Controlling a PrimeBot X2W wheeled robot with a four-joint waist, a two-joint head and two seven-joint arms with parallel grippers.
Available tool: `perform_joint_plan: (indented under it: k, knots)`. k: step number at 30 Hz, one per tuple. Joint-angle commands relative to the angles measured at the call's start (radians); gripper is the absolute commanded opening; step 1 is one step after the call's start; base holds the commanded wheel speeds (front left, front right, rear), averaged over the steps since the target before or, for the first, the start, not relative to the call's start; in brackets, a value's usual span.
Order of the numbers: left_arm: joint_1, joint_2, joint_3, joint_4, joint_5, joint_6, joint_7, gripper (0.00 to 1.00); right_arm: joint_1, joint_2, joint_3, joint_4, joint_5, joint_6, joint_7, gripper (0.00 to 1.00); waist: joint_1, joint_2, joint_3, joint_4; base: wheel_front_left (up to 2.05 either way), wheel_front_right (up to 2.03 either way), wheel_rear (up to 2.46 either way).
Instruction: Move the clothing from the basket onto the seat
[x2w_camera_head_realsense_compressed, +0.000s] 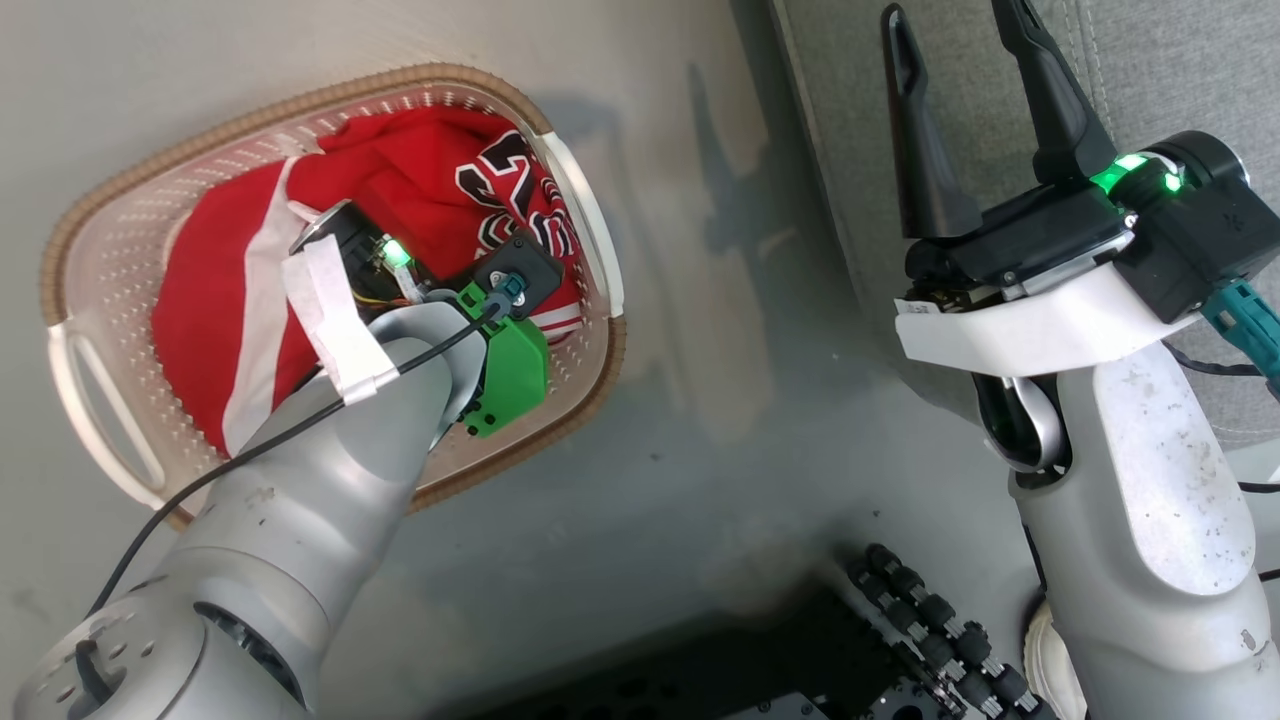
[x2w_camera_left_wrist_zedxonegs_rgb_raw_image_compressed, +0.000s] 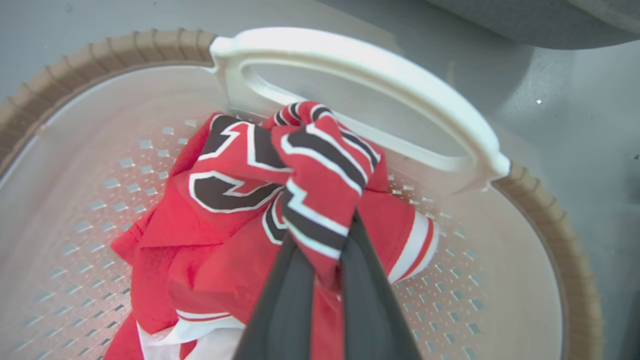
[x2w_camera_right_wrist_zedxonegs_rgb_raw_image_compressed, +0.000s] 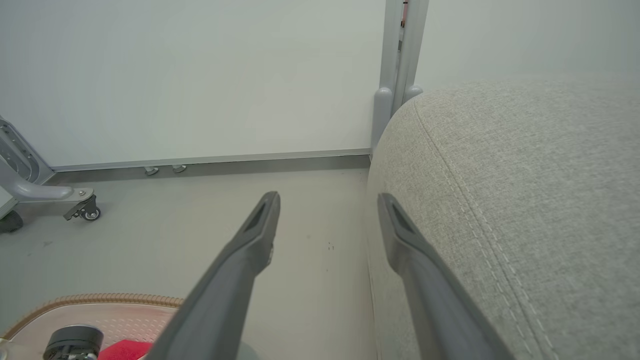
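**Left gripper (x2w_camera_left_wrist_zedxonegs_rgb_raw_image_compressed: 324, 235) clamps the clothing (x2w_camera_left_wrist_zedxonegs_rgb_raw_image_compressed: 225, 200) in the basket (x2w_camera_head_realsense_compressed: 90, 230)**

At the left, the basket sits on the floor (x2w_camera_head_realsense_compressed: 700, 420) with the red clothing heaped inside. The left gripper's fingers are closed on a bunched, striped fold. To the right, the right gripper (x2w_camera_right_wrist_zedxonegs_rgb_raw_image_compressed: 328, 200) hangs spread and empty, just beside the grey seat (x2w_camera_right_wrist_zedxonegs_rgb_raw_image_compressed: 525, 175).

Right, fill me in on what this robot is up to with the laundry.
The robot's left arm reaches down into the basket, and its left gripper is shut on a bunched fold of the red clothing, at the part with the black-and-white lettering. The clothing lies inside the basket, not yet lifted out. The right gripper is open and holds nothing, poised beside the edge of the grey seat.
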Motion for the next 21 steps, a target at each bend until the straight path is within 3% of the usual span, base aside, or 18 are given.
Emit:
perform_joint_plan:
  k: [1, 11, 21]
  knots:
    - [0.011, -0.002, -0.004, -0.007, -0.016, -0.002, -0.007, 0.0, 0.008, -0.003, -0.002, 0.006, -0.006, 0.0, -0.005, 1.0, 0.0, -0.0001, -0.035, 0.021, 0.0, 0.0, 0.0]
    - [0.069, -0.007, 0.028, -0.111, -0.076, 0.002, -0.015, 0.0, 0.044, -0.003, -0.002, 0.05, -0.027, 0.0, -0.005, 1.0, 0.0, -0.0001, -0.178, 0.082, 0.0, 0.0, 0.0]
    - [0.195, 0.003, 0.161, -0.268, -0.09, 0.034, -0.014, 0.0, 0.116, -0.004, -0.021, 0.097, -0.047, 0.0, -0.005, 1.0, 0.0, -0.0001, -0.341, 0.148, 0.0, 0.0, 0.0]
